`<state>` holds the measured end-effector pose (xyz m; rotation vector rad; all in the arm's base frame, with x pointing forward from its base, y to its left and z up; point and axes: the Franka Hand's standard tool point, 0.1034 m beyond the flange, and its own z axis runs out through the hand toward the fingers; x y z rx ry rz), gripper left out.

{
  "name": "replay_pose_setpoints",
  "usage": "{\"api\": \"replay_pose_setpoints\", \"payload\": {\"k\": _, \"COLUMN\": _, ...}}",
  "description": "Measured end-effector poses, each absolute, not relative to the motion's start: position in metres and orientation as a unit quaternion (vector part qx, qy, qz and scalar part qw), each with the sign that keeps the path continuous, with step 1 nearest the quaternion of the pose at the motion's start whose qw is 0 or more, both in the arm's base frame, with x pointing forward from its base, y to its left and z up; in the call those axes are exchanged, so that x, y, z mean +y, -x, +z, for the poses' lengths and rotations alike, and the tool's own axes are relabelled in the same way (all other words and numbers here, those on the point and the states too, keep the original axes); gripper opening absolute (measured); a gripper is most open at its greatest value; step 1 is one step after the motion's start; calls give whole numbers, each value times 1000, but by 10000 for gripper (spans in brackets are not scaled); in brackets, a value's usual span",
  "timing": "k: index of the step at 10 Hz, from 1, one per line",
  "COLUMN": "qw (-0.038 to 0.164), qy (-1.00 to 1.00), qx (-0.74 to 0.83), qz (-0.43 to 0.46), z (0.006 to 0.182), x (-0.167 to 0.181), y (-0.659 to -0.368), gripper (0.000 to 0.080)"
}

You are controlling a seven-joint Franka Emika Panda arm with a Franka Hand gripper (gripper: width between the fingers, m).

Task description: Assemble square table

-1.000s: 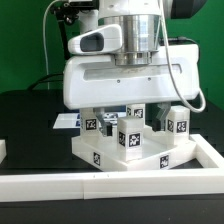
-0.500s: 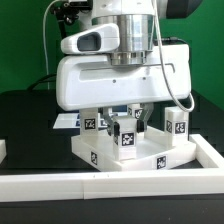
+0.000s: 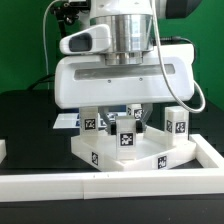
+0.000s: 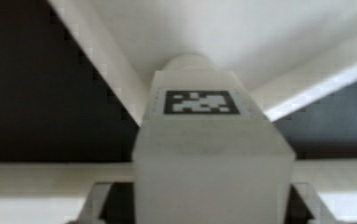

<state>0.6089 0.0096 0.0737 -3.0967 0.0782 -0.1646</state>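
Note:
The white square tabletop (image 3: 150, 160) lies tilted against the front border bar, with tags on its rim. Three white tagged legs stand on it: one at the exterior view's left (image 3: 90, 122), one at the back (image 3: 135, 112) and one at the right (image 3: 177, 123). My gripper (image 3: 124, 122) comes straight down over the slab's middle front and is shut on a fourth leg (image 3: 125, 138), which stands upright on the slab. In the wrist view this leg (image 4: 201, 150) fills the space between my fingers (image 4: 113, 200), with its tag facing the camera.
A long white border bar (image 3: 110, 183) runs along the front and another (image 3: 215, 155) along the exterior view's right. The marker board (image 3: 65, 120) lies behind the slab on the left. A small white piece (image 3: 3, 150) sits at the left edge.
My gripper has closed on the leg. The leg's tag has shifted slightly left. The slab and the other legs have also shifted slightly left.

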Motion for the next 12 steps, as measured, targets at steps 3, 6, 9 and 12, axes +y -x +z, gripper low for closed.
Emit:
{"api": "replay_pose_setpoints", "payload": {"k": 3, "qw": 39, "qy": 975, "qx": 213, "qz": -46, "z": 72, "x": 5, "y": -606, "gripper": 290}}
{"api": "replay_pose_setpoints", "payload": {"k": 6, "qw": 48, "qy": 933, "qx": 355, "qz": -38, "z": 71, "x": 10, "y": -606, "gripper": 290}}
{"api": "replay_pose_setpoints", "payload": {"k": 9, "qw": 54, "qy": 882, "qx": 468, "qz": -21, "z": 71, "x": 19, "y": -604, "gripper": 290}}
{"api": "replay_pose_setpoints", "payload": {"k": 12, "qw": 59, "qy": 841, "qx": 538, "qz": -14, "z": 71, "x": 21, "y": -603, "gripper": 291}}
